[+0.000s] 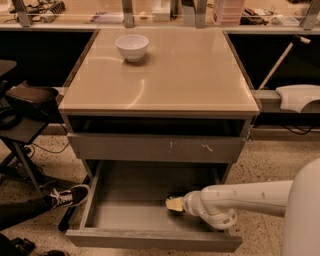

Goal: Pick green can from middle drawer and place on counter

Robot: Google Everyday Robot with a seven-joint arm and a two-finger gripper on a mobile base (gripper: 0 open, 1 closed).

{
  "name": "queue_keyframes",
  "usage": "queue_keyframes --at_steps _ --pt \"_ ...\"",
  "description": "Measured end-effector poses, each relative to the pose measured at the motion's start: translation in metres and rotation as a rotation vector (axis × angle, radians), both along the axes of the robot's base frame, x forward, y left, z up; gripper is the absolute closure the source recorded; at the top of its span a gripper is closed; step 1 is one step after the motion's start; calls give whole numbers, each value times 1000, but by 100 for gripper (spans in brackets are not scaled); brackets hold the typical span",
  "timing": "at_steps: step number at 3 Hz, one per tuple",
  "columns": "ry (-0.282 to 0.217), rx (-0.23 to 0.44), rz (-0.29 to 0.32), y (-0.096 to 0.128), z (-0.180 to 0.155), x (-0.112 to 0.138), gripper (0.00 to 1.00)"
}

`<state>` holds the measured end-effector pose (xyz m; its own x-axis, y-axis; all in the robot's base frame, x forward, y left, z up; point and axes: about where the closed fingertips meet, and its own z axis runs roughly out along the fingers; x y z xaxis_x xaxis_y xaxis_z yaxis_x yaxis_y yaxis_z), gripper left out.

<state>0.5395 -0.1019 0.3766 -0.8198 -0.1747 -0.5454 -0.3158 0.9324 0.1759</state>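
The middle drawer (150,239) is pulled out at the bottom of the grey cabinet, and its grey floor is bare where it shows. The green can shows only dimly at my gripper. My white arm reaches in from the right. Its gripper (174,204), a pale yellowish tip, hangs low inside the drawer, right of centre and toward the front. The counter (165,80) is the glossy beige top above, with nothing of mine on it.
A white bowl (132,47) stands at the counter's back left. A shut drawer front with pale scratches (156,148) sits above the open one. A person's sneaker (67,196) and a black stand (20,150) are at the left. A cluttered ledge (160,15) runs behind.
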Motion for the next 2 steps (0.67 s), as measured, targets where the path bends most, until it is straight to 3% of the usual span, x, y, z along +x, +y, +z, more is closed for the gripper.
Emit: queue_keyframes --at_steps 1,2 --pt "-10 10 7 -1 5 -2 89" --pt "-69 23 69 -10 49 -16 100"
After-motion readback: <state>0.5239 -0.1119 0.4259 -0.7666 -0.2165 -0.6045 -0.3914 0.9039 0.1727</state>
